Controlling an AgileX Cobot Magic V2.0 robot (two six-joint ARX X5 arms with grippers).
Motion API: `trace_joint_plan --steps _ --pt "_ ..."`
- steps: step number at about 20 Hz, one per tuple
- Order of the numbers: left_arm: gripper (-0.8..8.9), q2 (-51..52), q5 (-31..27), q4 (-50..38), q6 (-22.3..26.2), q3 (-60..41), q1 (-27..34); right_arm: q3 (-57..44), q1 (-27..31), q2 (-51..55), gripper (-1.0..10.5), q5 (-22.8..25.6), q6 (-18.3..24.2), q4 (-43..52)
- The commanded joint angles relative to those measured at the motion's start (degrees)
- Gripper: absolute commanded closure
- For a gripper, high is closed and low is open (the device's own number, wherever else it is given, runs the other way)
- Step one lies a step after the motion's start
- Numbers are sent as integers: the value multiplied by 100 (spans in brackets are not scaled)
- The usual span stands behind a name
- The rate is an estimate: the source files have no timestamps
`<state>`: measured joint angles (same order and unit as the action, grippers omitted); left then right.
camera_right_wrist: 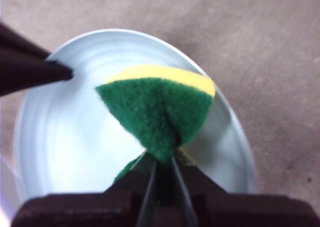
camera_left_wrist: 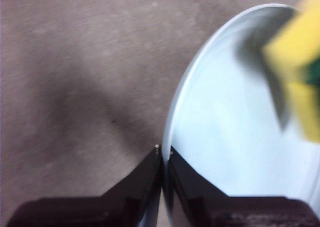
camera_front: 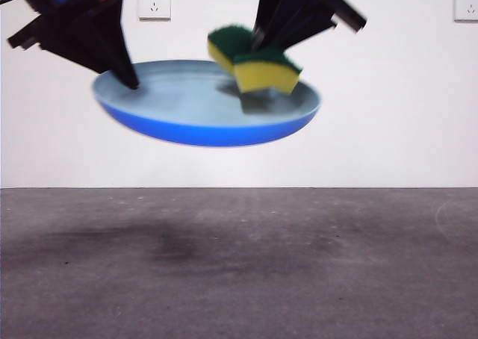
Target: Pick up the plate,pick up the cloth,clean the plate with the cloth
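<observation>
The light-blue plate (camera_front: 202, 107) hangs well above the table, nearly level. My left gripper (camera_front: 128, 79) is shut on its left rim; in the left wrist view the two jaws pinch the plate (camera_left_wrist: 235, 137) edge at the left gripper (camera_left_wrist: 163, 152). The cloth (camera_front: 254, 59), a yellow sponge with a green face, is squeezed in my right gripper (camera_front: 258, 36) and sits over the plate's right side, close to or touching its surface. The right wrist view shows the cloth (camera_right_wrist: 160, 112) folded in the right gripper (camera_right_wrist: 162, 159) above the plate (camera_right_wrist: 75, 137).
A grey table (camera_front: 239, 264) lies below with dark shadows on it. A white wall with two sockets (camera_front: 154, 3) stands behind.
</observation>
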<state>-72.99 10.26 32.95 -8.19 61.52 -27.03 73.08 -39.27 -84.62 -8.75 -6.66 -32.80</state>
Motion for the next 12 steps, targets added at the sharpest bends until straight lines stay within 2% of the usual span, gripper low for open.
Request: trace_joint_plan --steps 1,2,5,7,8,9,11,12 --pt "822 11 57 -227 -247 -26 -212 -48 -66 -278 959 -15 -114 243" --pt "822 11 66 -310 -267 -26 -275 -48 -118 -398 959 -66 -155 367" --pt "822 11 57 -627 -280 -26 -330 -48 -310 -586 959 -691 -168 422" --pt "822 11 35 -850 -282 -26 -291 -48 -553 -592 959 -645 -120 114" --pt "822 11 35 -901 -282 -26 -232 -48 -649 -592 959 -402 -68 -118" --pt "822 11 37 -901 -280 -26 -157 -48 -732 -592 959 76 61 -503" --pt "822 11 57 -778 -278 -26 -26 -48 -767 -592 959 1270 203 -1231" --pt "822 11 74 -658 -267 -26 9 -48 -767 -592 959 2079 208 -1528"
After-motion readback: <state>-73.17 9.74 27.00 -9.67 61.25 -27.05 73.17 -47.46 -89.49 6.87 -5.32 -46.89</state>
